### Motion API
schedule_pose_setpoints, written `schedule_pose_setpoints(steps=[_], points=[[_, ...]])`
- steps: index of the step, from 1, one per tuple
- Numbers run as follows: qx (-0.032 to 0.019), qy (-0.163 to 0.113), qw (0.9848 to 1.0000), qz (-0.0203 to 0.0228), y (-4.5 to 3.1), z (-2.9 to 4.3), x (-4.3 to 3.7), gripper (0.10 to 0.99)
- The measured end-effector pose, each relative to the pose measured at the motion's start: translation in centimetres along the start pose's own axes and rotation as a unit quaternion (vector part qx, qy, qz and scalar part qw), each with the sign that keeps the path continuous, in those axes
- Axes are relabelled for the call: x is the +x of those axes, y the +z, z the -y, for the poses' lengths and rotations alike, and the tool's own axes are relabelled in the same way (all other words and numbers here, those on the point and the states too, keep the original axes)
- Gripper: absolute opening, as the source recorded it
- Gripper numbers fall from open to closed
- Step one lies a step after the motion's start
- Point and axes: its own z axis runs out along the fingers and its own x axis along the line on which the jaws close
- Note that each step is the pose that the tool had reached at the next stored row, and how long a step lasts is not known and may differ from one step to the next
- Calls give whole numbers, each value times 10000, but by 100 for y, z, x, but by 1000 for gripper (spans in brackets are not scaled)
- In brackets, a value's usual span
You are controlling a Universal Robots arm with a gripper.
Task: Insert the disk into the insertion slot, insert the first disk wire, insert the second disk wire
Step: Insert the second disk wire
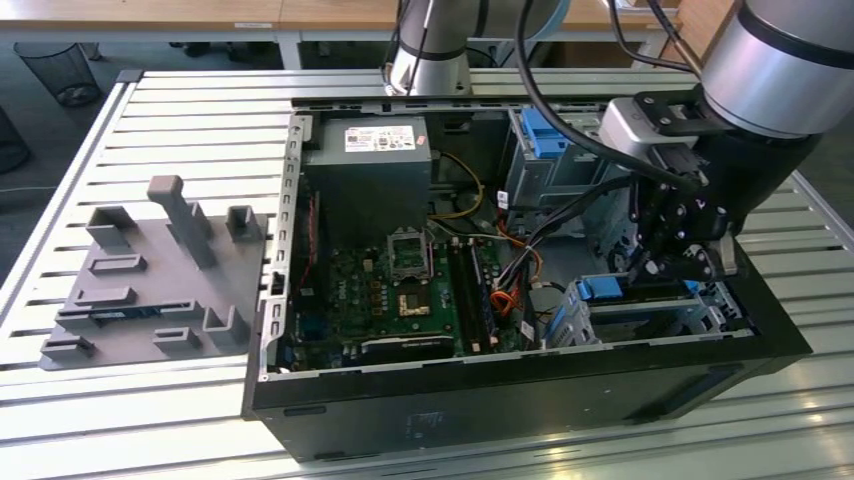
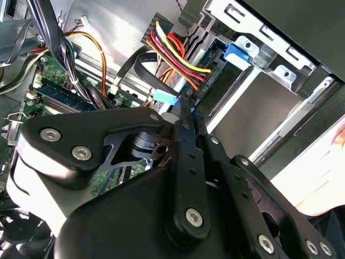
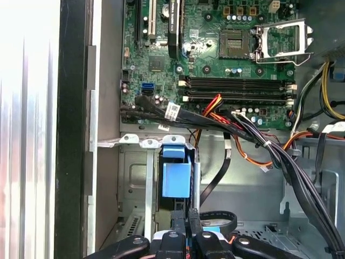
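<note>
Exterior view, left to right: one grey fixture tray [image 1: 147,275], one open computer case [image 1: 534,380], one gripper [image 1: 677,262] lowered at the insertion slot [image 1: 641,315], with the blue-framed disk [image 1: 607,288] already seated. Its fingers [image 3: 186,224] look nearly closed around a thin connector, possibly a disk wire.

arm [image 1: 747,110] over open computer case [image 1: 534,400], disk [image 1: 621,288] seated

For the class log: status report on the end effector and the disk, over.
End effector low inside the case, fingers close together at a light-blue connector. Disk seated in the insertion slot. Cable bundle crosses close above.
</note>
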Motion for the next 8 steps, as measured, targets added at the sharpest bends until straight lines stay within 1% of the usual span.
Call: schedule_pose_setpoints(steps=[8], points=[[0, 0, 10000, 3, 7, 6, 0, 145]])
